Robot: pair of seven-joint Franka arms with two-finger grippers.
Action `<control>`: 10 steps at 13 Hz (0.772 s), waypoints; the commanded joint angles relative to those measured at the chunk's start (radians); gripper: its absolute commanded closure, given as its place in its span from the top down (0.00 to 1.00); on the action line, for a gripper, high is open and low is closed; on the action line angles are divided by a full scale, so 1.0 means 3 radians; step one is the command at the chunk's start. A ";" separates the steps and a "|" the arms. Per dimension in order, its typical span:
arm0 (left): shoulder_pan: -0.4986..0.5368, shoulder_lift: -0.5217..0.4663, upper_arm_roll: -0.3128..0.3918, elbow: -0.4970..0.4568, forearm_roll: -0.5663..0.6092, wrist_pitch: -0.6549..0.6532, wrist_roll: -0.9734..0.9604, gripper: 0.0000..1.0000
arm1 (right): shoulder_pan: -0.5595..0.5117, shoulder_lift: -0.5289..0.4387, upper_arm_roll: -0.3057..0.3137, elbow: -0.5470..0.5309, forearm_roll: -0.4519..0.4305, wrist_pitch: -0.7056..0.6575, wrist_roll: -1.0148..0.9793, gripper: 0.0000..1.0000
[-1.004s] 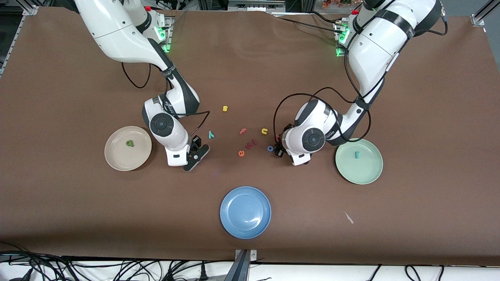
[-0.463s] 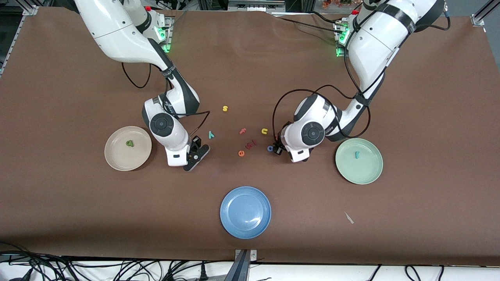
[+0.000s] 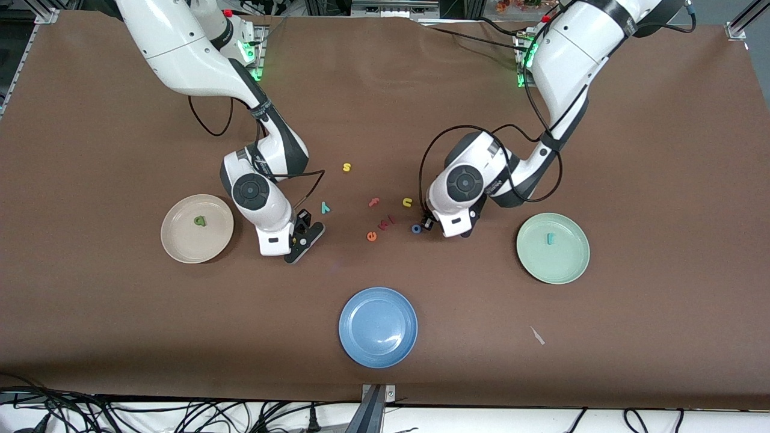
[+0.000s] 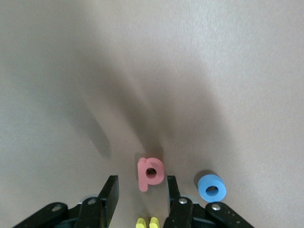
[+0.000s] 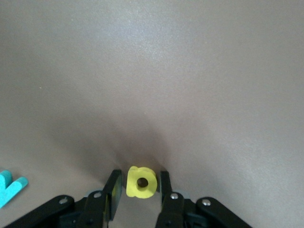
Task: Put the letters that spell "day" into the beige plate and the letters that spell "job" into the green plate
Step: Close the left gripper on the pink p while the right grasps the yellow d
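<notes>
Right gripper (image 5: 138, 175) low at the table, between the beige plate (image 3: 174, 246) and the teal y (image 3: 325, 207). Fingers parted, straddling the yellow d (image 5: 140, 182), slim gaps either side; no grip yet. D flat on the table.

Left gripper (image 4: 141, 181) low over the letter cluster, just beside the blue o (image 3: 416, 228). Fingers about half open around the pink b (image 4: 150, 173), clear gap on the left, almost none on the right. B resting on the table.

Done so far: green a (image 3: 200, 221) lying in the beige plate; teal j (image 3: 549, 239) lying in the green plate (image 3: 568, 270). Two of six placed.

Left to do: d and y for the beige plate, o and b for the green plate. Judged about a third along, with the next two pickups lined up.

Spare letters untouched mid-table: yellow s (image 3: 346, 167), pink f (image 3: 374, 202), yellow u (image 3: 407, 202), orange e (image 3: 372, 236). Blue plate (image 3: 378, 326) nearest the front camera, nothing in it.

View differences: front view gives both plates and the tally, but hides d and b under the wrists. Wrist views alone show each letter sitting between its fingers.
</notes>
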 commanded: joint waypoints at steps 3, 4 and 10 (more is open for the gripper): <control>-0.0024 -0.0102 0.0045 -0.0263 0.0113 0.0384 -0.0164 0.47 | 0.0017 0.0081 0.0004 0.0078 0.0000 0.0015 0.0007 0.36; -0.0029 -0.0097 0.0055 -0.0263 0.0118 0.0394 -0.0169 0.47 | 0.0017 0.0086 0.0004 0.0078 0.0005 0.0015 0.0002 0.36; -0.0019 -0.0067 0.0070 -0.0263 0.0118 0.0399 -0.0180 0.47 | 0.0017 0.0086 0.0004 0.0073 0.0010 0.0010 0.0017 0.28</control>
